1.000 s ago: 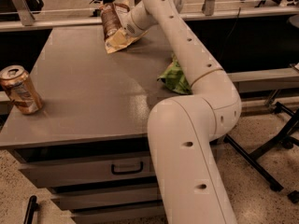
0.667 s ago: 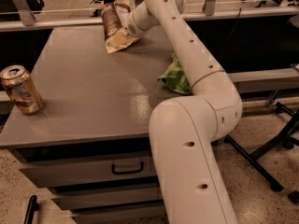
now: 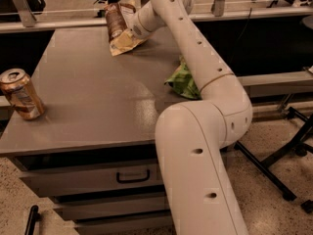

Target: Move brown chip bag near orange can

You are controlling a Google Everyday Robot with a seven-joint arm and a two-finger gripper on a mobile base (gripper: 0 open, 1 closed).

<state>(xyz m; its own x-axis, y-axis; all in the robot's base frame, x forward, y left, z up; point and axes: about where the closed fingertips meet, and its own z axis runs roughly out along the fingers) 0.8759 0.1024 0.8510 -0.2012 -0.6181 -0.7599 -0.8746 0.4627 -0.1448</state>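
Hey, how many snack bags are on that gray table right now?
2. The brown chip bag is at the far edge of the table, at the gripper. The green bag lies at the right edge, partly hidden behind the arm; more could be hidden there.

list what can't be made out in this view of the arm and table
- Gripper, at the brown chip bag on the table's far side: camera view, largely hidden behind the arm.
- Green bag: right part covered by the arm.
- Orange can: label too small to read.
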